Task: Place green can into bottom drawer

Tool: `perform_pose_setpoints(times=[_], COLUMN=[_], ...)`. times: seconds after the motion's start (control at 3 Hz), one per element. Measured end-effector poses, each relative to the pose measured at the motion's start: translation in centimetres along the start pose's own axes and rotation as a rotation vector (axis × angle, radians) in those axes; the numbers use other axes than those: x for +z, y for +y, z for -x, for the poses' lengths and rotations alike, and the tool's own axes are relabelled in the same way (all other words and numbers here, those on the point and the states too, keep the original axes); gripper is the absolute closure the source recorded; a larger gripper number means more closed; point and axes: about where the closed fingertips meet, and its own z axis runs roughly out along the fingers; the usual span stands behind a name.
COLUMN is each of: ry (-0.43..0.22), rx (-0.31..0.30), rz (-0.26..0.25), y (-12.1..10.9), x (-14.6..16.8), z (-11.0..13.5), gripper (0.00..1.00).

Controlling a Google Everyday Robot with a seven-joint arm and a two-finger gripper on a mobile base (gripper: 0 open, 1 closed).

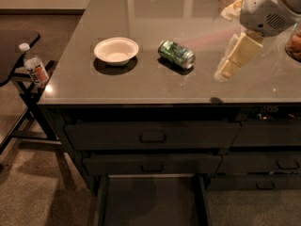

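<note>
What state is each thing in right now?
green can: on its side on the counter, not held.
bottom drawer: pulled open.
two drawers above: shut.
bowl: upright.
bottle: upright, capped.
gripper: over the counter, right of the can, apart from it.

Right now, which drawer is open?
The bottom drawer, pulled out under two shut handled drawers. The gripper hovers over the counter, right of the green can.
</note>
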Motion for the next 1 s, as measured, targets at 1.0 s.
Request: perform_pose_setpoints(times=[1.0], ry=[-0.039], rx=[0.015], rz=[-0.051], y=[-5.0], x=[5.2], z=[1.8], gripper=[0.00])
